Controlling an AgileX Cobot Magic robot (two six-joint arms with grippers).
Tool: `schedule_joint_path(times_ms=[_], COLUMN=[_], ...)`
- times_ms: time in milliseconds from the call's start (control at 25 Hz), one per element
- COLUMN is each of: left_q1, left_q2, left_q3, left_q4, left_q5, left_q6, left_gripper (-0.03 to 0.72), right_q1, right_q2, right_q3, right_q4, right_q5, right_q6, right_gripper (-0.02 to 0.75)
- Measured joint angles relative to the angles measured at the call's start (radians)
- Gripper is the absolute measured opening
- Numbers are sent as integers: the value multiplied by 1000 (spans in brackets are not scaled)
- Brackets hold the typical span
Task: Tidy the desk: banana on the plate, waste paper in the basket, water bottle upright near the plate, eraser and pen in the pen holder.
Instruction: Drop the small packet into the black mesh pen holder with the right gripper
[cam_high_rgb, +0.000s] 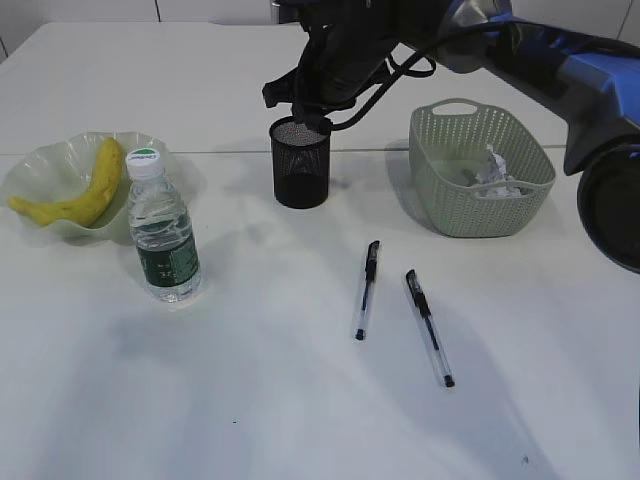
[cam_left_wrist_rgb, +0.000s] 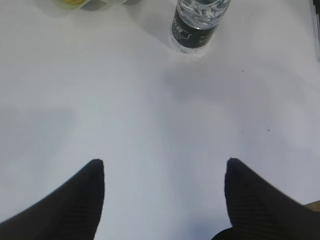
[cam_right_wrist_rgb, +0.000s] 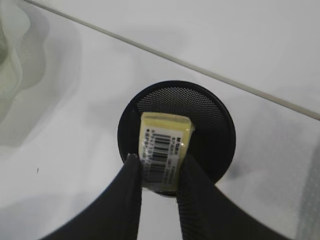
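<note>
- Your right gripper (cam_right_wrist_rgb: 159, 167) pinches the eraser (cam_right_wrist_rgb: 162, 157) just above the pen holder (cam_right_wrist_rgb: 176, 135).
- If you let go too far to one side, the eraser can hit the holder's rim and bounce onto the table (cam_high_rgb: 250, 400).
- Go too low and you may knock the pen holder over.
- Your left gripper (cam_left_wrist_rgb: 165, 172) is spread wide and holds nothing, well away from the holder.
- Two pens (cam_high_rgb: 366, 288) lie in front of the holder.
</note>
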Motion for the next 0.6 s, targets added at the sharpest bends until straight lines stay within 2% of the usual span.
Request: schedule_joint_path(times_ms=[600], left_q1=[0], left_q2=[0], left_q3=[0], left_q4=[0], left_q5=[0], left_q6=[0], left_gripper=[527], right_q1=[0], right_q2=[14], right_q3=[0], right_q4=[0], right_q5=[-72], right_q6=[0], right_gripper=[153])
